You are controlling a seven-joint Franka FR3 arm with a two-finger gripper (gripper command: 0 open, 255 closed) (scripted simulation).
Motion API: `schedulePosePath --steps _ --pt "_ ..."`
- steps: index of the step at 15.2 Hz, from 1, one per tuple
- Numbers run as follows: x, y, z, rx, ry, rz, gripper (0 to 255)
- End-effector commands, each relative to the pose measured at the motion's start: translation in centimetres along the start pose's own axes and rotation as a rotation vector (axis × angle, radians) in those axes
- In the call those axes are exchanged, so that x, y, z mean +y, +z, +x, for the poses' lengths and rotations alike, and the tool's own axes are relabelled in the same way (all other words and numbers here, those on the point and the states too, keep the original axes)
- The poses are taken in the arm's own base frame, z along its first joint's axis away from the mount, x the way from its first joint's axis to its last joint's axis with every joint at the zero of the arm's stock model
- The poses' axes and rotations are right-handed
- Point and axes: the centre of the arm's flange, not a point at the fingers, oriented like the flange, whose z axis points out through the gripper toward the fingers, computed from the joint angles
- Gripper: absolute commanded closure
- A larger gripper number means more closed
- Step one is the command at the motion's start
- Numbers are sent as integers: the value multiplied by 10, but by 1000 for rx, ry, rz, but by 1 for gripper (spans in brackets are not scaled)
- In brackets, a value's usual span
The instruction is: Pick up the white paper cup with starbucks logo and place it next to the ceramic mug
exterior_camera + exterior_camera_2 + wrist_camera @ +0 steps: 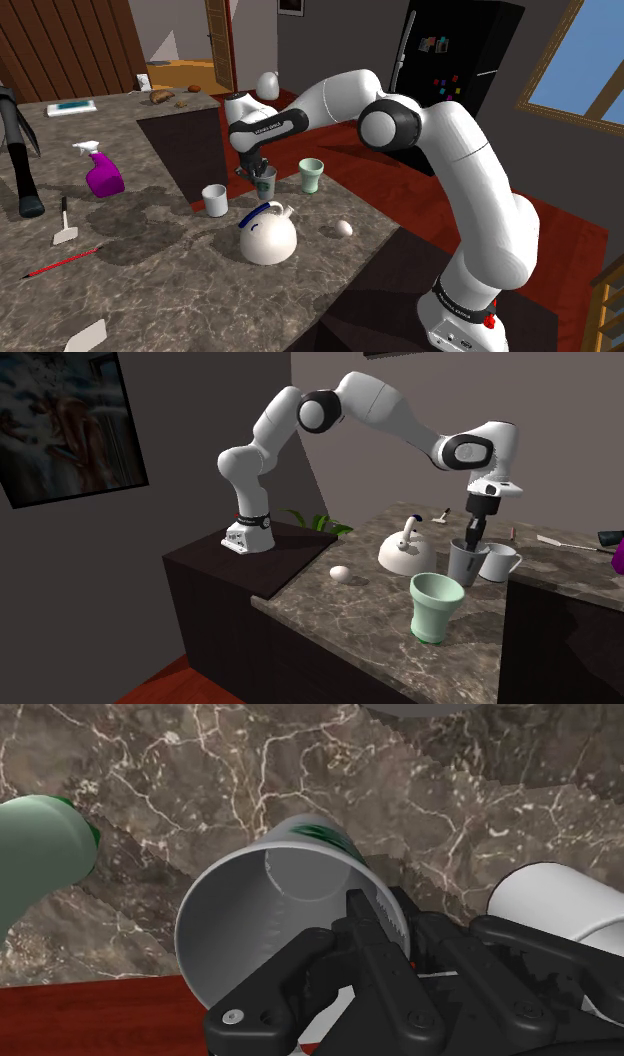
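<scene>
Grip: tool (390, 922) clamped on paper cup (240, 924) wall, one finger inside. Risk: the thin rim pinch slips or tilts the cup on lifting; white mug (560, 904) just beside tool may get knocked.

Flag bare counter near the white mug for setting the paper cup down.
Bare counter between white mug and purple spray bottle; also the wide stretch between kettle and red pencil. Crowded: mug, kettle, green cup and paper cup in the gripper stand close together.
</scene>
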Motion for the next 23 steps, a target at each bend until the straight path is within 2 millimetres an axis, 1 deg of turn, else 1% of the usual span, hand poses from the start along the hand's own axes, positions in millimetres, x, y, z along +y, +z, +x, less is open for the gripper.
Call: schedulePosePath --steps 1,5,12,13,18,21,22,23 --pt "-2 10 0 1 0 0 255" --pt "-5 31 -1 1 0 0 255" --pt "-5 31 -1 1 0 0 255" --pt "-5 31 -1 1 0 0 0" --pt "-5 31 -1 1 0 0 0" --pt "-5 -8 -1 1 0 0 0" --pt "-5 -19 -1 1 0 0 0" --pt "-5 -19 -1 1 0 0 0"
